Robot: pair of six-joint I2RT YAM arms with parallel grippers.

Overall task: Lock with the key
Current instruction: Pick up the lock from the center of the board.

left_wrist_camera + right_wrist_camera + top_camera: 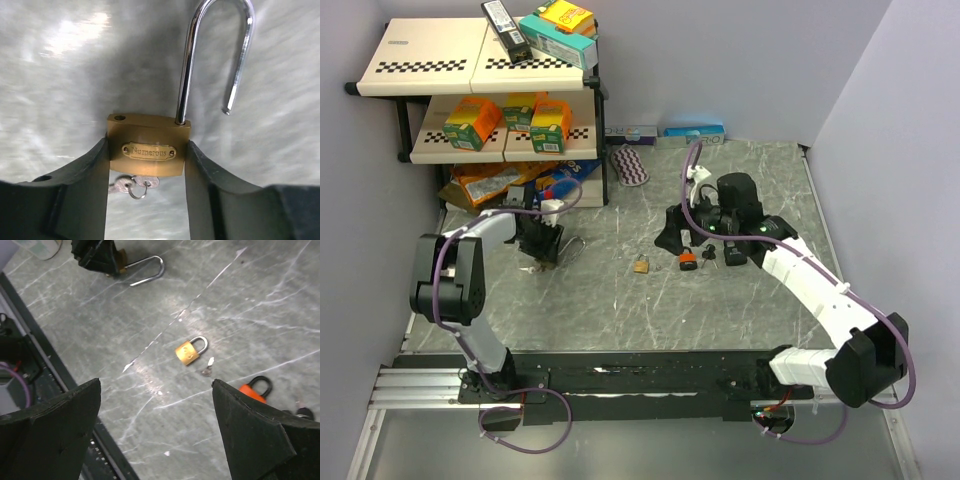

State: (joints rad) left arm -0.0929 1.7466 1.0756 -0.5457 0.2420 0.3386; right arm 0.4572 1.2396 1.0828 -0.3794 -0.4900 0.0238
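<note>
At the near edge of the grey marbled desk (620, 320) the bases of both arms were bolted. Out from the left base, a large brass padlock (148, 142) was pinched by the left hand (148, 152), with one dark finger pressed against each flank of the body; the fingers (92, 175) were closed firmly on it. This padlock was held low over the left part of the desk, in front of the shelf. Its shackle (212, 45) stood open: one leg was seated in the body and the free end was swung clear of its hole. A key (131, 184) on a small ring was seen just beneath the body; whether it was seated in the keyhole could not be told.

The right hand (155, 440) was poised above the middle of the desk, spread wide, with nothing between its fingers. Below it a small brass padlock (190, 351) lay flat, its shackle appearing shut, and a small metal piece lay just beside it. An orange padlock (252, 390) lay near, apart from the brass one.

Farther back, a purple patterned pouch (628, 167) lay by the foot of a two-tier shelf (430, 65), on which orange and green boxes (510, 120) were stacked. Snack bags (495, 182) were tucked under it. Two flat cartons (665, 131) were set along the back wall.
</note>
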